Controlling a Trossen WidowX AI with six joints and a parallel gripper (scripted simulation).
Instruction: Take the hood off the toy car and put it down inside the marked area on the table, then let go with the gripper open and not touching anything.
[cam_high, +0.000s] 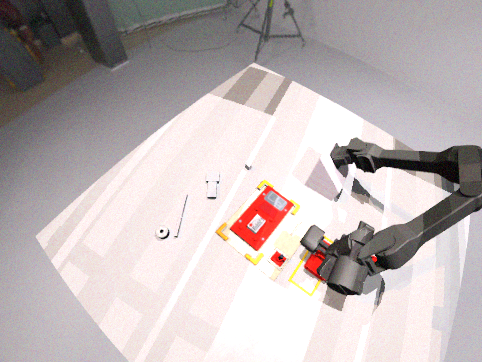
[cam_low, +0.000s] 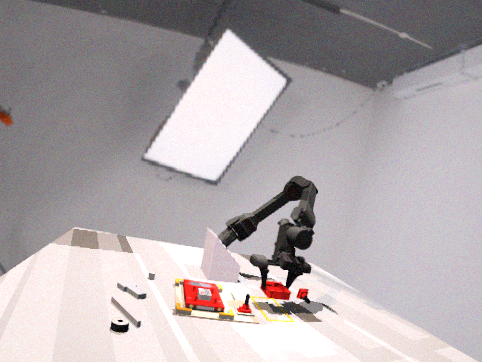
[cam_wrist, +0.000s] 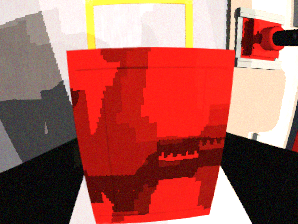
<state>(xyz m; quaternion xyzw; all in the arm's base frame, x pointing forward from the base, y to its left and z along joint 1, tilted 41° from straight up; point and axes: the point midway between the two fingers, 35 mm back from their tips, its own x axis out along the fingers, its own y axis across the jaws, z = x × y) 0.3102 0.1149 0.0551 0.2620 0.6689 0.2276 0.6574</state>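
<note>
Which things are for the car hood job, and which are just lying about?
For the job:
- red hood
- tool holding it
- yellow outline

Just lying about, it seems:
- black-and-white ring
- thin rod
- small grey block
</note>
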